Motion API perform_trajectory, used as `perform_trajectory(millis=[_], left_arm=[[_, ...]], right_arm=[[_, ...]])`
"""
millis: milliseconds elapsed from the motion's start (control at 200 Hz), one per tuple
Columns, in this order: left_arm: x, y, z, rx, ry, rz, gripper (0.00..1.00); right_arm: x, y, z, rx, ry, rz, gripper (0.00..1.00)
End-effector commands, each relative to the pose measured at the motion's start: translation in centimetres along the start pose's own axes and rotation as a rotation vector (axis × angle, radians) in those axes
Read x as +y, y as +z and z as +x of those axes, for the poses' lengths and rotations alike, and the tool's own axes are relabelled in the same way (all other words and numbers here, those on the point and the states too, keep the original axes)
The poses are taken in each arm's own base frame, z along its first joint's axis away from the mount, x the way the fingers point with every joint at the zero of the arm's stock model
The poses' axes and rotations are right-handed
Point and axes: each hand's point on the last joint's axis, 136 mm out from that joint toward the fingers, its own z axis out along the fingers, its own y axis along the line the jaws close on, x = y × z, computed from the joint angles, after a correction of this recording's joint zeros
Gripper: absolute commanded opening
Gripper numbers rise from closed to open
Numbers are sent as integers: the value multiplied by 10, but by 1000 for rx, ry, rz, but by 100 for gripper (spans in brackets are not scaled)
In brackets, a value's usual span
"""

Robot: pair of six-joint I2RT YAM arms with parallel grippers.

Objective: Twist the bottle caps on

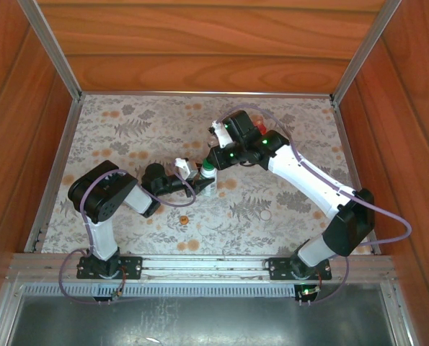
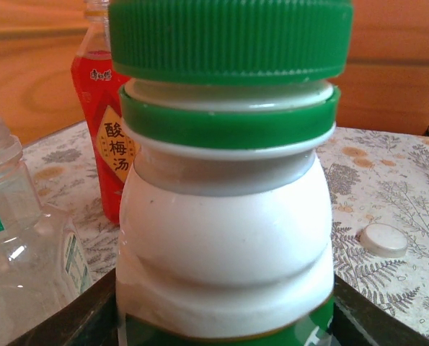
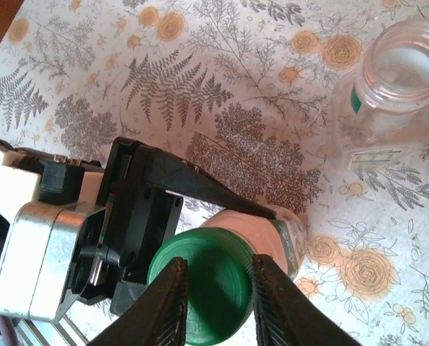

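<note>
The white bottle with a green-printed label is held upright above the flowered mat. My left gripper is shut on its lower body from the side. The green cap sits on the bottle's neck. My right gripper comes down from above, its two fingers over the cap's top. The red bottle stands uncapped behind the white one. The clear bottle, also uncapped, stands close beside it. A white cap lies flat on the mat, and a small orange cap lies nearer the arms' bases.
Wooden walls enclose the mat on three sides, and a metal rail runs along the near edge. The right arm stretches diagonally across the mat's right half. The clear and red bottles crowd the held bottle.
</note>
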Motion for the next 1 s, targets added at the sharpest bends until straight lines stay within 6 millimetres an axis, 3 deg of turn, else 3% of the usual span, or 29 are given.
perform_trajectory(millis=[0, 210, 390, 605, 794, 994], left_arm=[[-2, 0, 11, 32, -31, 14, 55], [-2, 1, 11, 31, -32, 15, 55], [-1, 1, 11, 31, -32, 16, 55], [-2, 1, 10, 30, -32, 16, 55], [-6, -1, 7, 25, -32, 37, 55], [-30, -9, -3, 37, -17, 144, 55]], right_arm=[[-10, 11, 25, 87, 42, 14, 24], [-3, 6, 37, 94, 80, -33, 20], [24, -7, 29, 32, 119, -181, 19], [20, -15, 32, 37, 119, -148, 21], [11, -34, 26, -39, 7, -78, 31], [30, -55, 35, -139, -423, -164, 66]])
